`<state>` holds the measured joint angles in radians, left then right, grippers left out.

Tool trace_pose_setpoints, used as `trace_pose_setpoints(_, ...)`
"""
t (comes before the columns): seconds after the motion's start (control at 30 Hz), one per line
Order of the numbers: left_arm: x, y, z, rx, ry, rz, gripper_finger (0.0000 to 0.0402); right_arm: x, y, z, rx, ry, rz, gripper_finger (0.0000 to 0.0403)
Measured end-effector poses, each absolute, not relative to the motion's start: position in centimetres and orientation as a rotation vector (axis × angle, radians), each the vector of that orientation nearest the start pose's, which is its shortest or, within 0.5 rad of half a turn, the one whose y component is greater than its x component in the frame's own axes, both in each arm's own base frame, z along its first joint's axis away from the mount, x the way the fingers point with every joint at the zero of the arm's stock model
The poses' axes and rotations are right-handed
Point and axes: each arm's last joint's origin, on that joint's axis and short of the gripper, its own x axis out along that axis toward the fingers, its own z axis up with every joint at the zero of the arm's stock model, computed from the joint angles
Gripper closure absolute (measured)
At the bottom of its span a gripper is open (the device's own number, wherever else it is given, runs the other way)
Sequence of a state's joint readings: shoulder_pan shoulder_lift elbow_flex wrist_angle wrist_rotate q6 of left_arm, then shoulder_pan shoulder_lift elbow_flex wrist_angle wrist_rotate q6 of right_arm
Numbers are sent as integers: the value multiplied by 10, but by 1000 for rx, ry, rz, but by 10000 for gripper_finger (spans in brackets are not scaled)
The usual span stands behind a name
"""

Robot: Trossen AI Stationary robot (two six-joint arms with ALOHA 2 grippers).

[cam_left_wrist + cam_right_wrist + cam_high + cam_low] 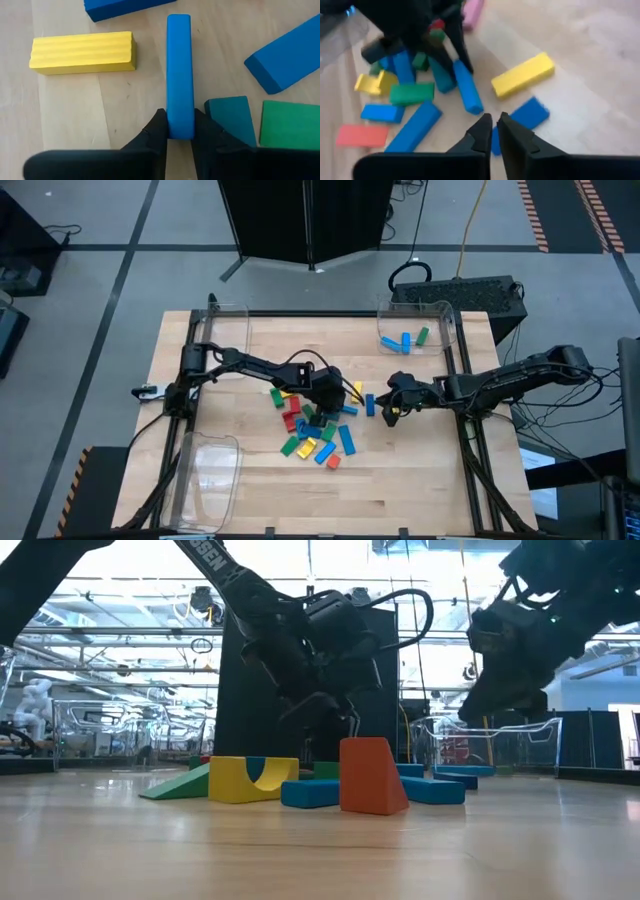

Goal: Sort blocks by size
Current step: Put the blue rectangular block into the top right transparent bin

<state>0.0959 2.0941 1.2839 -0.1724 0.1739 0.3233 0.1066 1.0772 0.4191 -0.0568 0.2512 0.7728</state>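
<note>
The left gripper pinched one end of a long blue block, apparently to draw it clear of the blocks heaped at mid-table. The right gripper, fingers nearly pressed together and empty, hovered beside a short blue block. Three blocks already lay in the far bin.

Three clear bins on the table — three blocks in one
</note>
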Motion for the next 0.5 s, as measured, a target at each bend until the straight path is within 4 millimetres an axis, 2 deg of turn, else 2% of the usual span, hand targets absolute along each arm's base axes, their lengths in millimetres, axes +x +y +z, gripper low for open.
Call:
trace_pose_setpoints(0.13,416,38,120,65,948,-166,352,202,16,177,474,534,-368,394)
trace_pose_setpoints(0.23,414,40,129,57,939,-136,352,206,18,183,385,473,-337,392)
trace_pose_setpoints(0.5,410,37,173,75,822,-142,352,212,22,195,303,361,-269,340)
